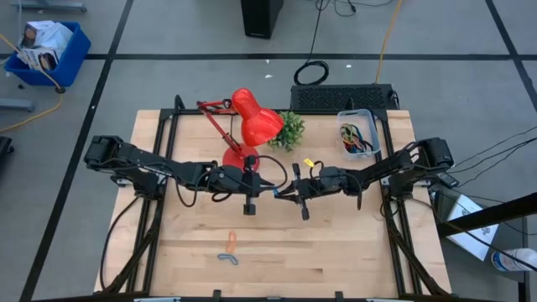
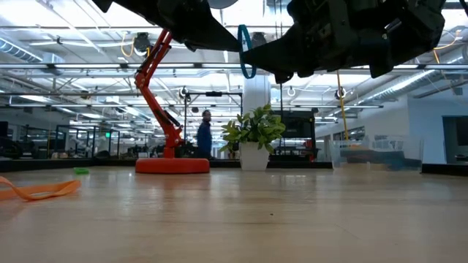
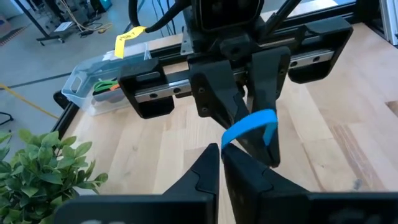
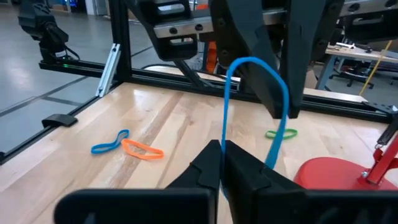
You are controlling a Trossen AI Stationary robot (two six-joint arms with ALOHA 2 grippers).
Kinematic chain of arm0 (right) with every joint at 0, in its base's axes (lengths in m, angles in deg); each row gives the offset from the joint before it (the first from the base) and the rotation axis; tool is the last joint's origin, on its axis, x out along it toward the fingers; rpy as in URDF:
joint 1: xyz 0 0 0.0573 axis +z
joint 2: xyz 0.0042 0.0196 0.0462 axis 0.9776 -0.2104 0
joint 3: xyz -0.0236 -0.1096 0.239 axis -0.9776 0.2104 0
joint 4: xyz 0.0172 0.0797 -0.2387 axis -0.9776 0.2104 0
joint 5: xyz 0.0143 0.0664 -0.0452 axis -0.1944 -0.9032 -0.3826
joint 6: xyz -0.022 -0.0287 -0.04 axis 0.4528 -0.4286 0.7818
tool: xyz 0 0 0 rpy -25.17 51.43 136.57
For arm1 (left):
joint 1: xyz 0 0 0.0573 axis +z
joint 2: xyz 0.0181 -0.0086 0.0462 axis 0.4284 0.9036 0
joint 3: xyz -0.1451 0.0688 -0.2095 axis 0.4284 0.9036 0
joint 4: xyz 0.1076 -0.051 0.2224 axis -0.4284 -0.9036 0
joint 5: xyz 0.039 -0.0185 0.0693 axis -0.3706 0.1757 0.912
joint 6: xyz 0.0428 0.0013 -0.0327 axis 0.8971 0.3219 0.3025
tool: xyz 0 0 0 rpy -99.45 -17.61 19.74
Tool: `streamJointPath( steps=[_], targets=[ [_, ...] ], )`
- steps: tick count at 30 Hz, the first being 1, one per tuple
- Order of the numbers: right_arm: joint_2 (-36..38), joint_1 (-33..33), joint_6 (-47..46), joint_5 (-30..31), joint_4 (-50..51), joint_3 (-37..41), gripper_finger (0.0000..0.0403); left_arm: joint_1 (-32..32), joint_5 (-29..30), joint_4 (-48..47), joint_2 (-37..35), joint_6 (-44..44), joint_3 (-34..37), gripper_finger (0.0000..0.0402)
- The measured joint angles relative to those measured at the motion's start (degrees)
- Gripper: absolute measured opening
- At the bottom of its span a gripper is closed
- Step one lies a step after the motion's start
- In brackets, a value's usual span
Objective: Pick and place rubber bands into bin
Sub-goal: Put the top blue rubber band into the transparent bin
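Observation:
My two grippers meet tip to tip above the middle of the table, left (image 1: 267,190) and right (image 1: 285,191), both shut on one blue rubber band (image 4: 252,62), which also shows as a small loop in the low view (image 2: 245,51). On the table near the front lie an orange band (image 1: 232,242) and another blue band (image 1: 228,258). A green band (image 4: 281,132) lies by the lamp's base. The clear bin (image 1: 359,134) stands at the far right with several bands in it. My left gripper (image 3: 221,152) pinches the blue band between its two fingers where the band meets their tips (image 3: 226,143), fingers level, pointing toward the table's right. The band is lifted clear of the table. My right gripper (image 4: 222,149) pinches one strand of the same band between its fingertips (image 4: 224,138), fingers level, pointing toward the table's left. The band arches up from the tips as an open loop and passes by the left fingers (image 4: 285,102); its far strand hangs down.
A red desk lamp (image 1: 247,117) and a small potted plant (image 1: 289,130) stand at the far middle. A blue crate (image 1: 46,50) sits on the floor beyond the far left corner. A person (image 2: 205,135) stands in the room behind.

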Motion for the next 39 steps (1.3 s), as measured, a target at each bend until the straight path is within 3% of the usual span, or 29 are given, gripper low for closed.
streamJointPath(
  steps=[9,18,24,34,39],
  targets=[
    [0.00,0.00,0.13,0.02,0.03,0.00,0.0002,0.15,0.02,-0.04,0.00,0.05,0.00,0.0065],
    [3.98,0.02,0.55,2.73,6.36,0.00,0.0001,0.01,0.05,-4.59,-0.01,-0.42,0.00,0.0171],
    [14.23,0.09,-0.62,16.15,22.88,0.00,0.0001,0.04,0.01,-9.47,-0.02,-1.85,0.00,0.0212],
    [35.21,-0.36,-12.19,52.40,52.01,0.00,0.0000,0.04,-0.02,-13.44,-0.04,-2.83,0.00,0.0220],
    [42.26,-4.82,-22.48,55.30,64.79,0.00,0.0000,0.04,-0.02,-13.44,-0.04,-2.64,0.00,0.0219]
  ],
)
